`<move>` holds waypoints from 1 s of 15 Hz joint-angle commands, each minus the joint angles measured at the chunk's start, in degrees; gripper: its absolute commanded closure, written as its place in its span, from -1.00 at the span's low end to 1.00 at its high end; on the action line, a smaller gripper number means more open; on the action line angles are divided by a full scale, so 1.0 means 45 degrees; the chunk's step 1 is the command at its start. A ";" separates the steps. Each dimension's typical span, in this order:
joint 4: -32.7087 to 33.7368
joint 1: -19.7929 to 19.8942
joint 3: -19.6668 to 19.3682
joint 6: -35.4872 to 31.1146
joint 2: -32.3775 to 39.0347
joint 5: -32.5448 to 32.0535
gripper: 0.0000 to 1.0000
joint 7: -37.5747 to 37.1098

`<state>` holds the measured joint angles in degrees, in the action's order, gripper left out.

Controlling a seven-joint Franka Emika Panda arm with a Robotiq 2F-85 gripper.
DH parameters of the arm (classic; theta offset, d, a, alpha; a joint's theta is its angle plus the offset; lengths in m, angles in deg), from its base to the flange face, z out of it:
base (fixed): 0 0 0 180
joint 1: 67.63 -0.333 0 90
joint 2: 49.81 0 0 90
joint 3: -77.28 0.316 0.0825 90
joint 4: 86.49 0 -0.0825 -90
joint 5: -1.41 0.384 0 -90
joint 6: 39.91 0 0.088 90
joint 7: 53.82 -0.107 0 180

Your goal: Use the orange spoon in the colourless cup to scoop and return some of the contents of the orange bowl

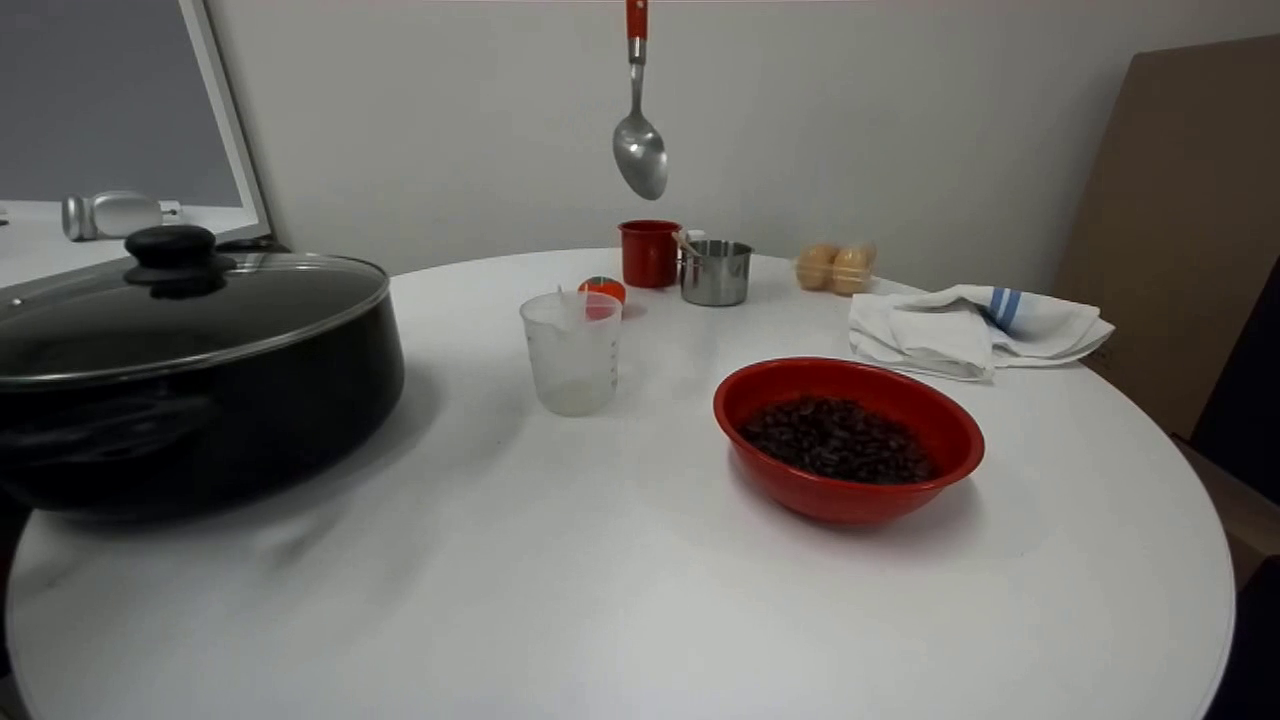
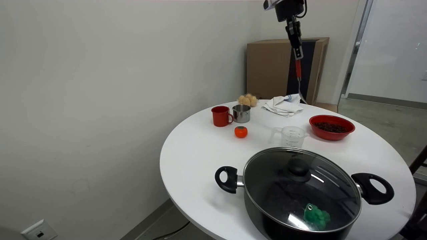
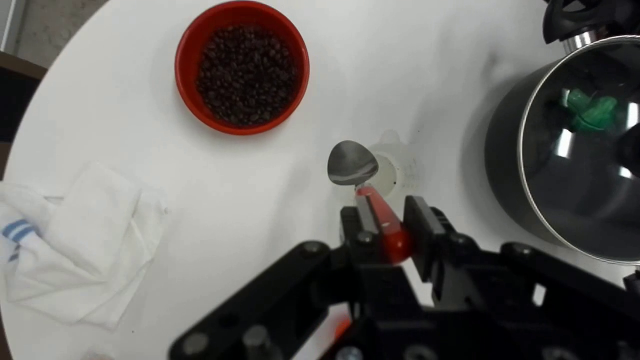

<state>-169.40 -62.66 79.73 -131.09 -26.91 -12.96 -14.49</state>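
The orange spoon shows in both exterior views (image 1: 640, 155) (image 2: 298, 70) and in the wrist view (image 3: 352, 162). My gripper (image 3: 392, 217) is shut on its red handle, also visible in an exterior view (image 2: 298, 55). The spoon hangs high above the table, scoop end down and apparently empty. The colourless cup (image 1: 573, 355) (image 2: 292, 136) stands upright on the table. In the wrist view its base (image 3: 387, 175) shows partly behind the spoon. The orange bowl (image 1: 850, 500) (image 2: 330, 136) (image 3: 242, 129) holds the dark contents (image 1: 838, 440) (image 2: 330, 127) (image 3: 247, 75), away from the spoon.
A large black lidded pot (image 1: 200, 400) (image 2: 300, 190) (image 3: 510, 150) stands beside the cup. A red cup (image 1: 650, 255), a metal cup (image 1: 716, 275), an orange-red fruit (image 1: 603, 287) and egg-like items (image 1: 835, 268) sit farther back. A white towel (image 1: 940, 330) (image 3: 90, 240) lies near the bowl.
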 commanded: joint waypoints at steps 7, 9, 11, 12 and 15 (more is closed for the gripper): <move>0.0195 0.0541 -0.0831 0.0273 0.0575 0.0117 0.90 -0.0813; -0.0021 0.0489 -0.0850 0.0376 0.0521 0.0012 0.90 -0.1017; -0.0480 0.0458 -0.0800 0.0314 0.0223 -0.0027 0.90 -0.1102; -0.0619 0.0437 -0.0783 0.0311 0.0158 -0.0038 0.90 -0.1140; -0.0905 0.0269 -0.0707 0.0278 0.0101 -0.0149 0.90 -0.1207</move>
<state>-171.05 -60.56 76.29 -130.70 -24.56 -13.05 -18.81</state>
